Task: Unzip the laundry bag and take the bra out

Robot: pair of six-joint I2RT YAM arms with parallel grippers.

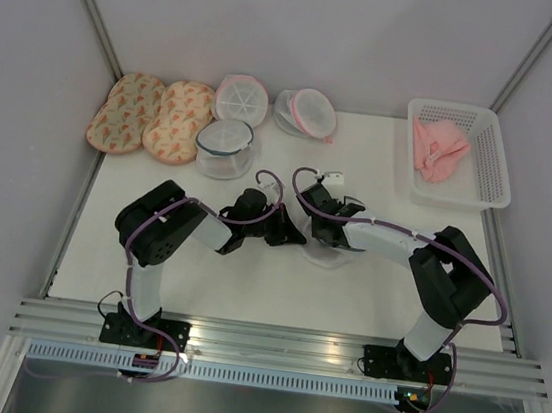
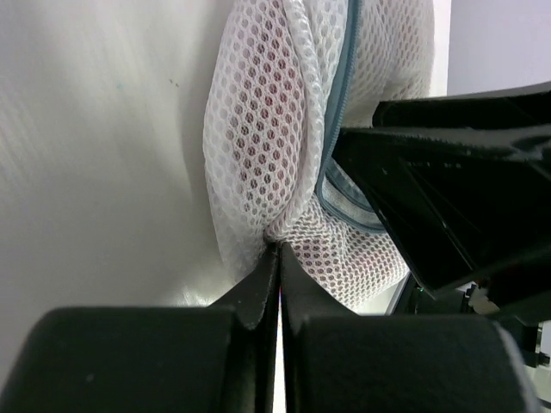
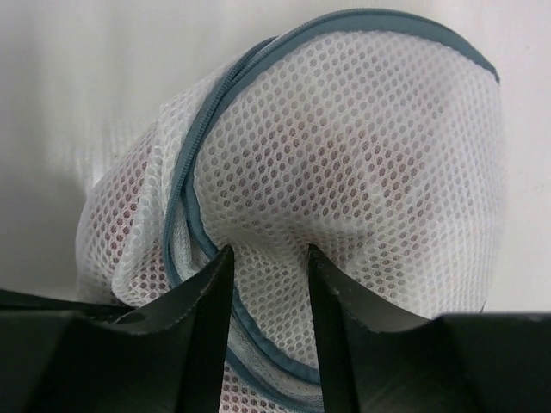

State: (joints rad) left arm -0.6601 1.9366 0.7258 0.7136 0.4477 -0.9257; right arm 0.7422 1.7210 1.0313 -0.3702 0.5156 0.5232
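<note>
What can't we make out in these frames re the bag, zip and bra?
Top external: the laundry bag is almost wholly covered by the left claw and right claw.
Bra: only a reddish tint through the bag in the wrist views; shape unreadable.
Zip pull: in no view; the zipper runs behind the right claw's fingers in both wrist views.
Right claw's grip: bag fabric sits between its fingers; pinched or not, unclear.

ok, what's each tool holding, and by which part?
Left tool is shut on a mesh fold of the laundry bag. Right tool straddles mesh beside the zipper; a firm grip cannot be told.
</note>
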